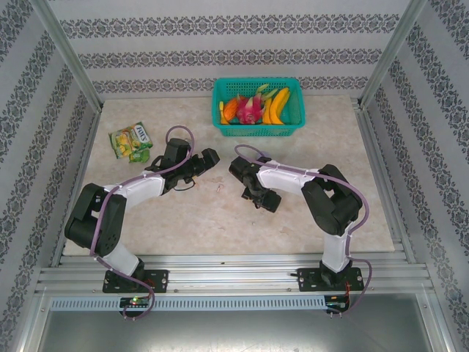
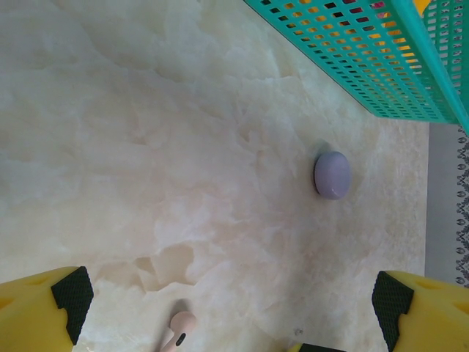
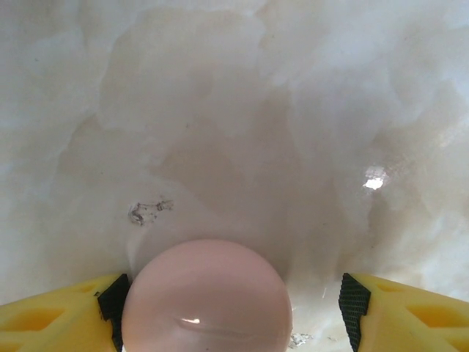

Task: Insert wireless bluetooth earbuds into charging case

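Left gripper hangs spread wide over the marble bench, a pale pink earbud lying between its fingers. Right gripper stands released around a round pink case, seemingly touching one pad only.

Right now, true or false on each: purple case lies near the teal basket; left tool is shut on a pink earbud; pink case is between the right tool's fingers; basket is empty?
1. The purple case lies on the table near the teal basket. True.
2. The left tool is shut on a pink earbud. False: it is open, and the pink earbud lies loose on the table.
3. The pink case sits between the right tool's fingers. True.
4. The basket is empty. False: it holds fruit.
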Tool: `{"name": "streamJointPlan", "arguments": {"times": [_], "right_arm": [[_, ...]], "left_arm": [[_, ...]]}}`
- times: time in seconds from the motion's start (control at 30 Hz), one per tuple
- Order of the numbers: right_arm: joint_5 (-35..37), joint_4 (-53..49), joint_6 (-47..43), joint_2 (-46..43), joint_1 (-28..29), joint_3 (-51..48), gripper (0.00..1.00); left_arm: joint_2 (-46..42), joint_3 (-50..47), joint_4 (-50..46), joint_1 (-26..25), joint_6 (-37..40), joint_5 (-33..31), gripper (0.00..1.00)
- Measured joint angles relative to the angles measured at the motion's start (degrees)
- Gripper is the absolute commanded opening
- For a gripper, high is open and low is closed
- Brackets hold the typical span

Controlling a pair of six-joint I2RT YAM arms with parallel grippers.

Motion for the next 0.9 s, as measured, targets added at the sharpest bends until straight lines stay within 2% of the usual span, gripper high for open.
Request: {"name": "streamJointPlan", "arguments": {"times": [0.27,0.5,0.67,0.9], "right_arm": [[-1.0,1.2,2.4,0.1,0.0,-0.3,0.75],[-1.4,2.4,2.5,0.1,0.0,-0.6,0.69],[-1.8,2.7,-1.6,0.6,0.0,0.1,0.63],[-3.0,3.1,-12.2,1.6,-0.9,1.2,0.59]], "left_arm": [[0.0,0.0,0.0,0.0,0.0,0.0,1.00],[0.0,0.0,0.1,0.0,0.0,0.0,1.00],[0.0,0.0,0.7,0.0,0.0,0.0,1.00],[-0.6,0.0,0.8,0.0,0.0,-0.7,1.00]]}}
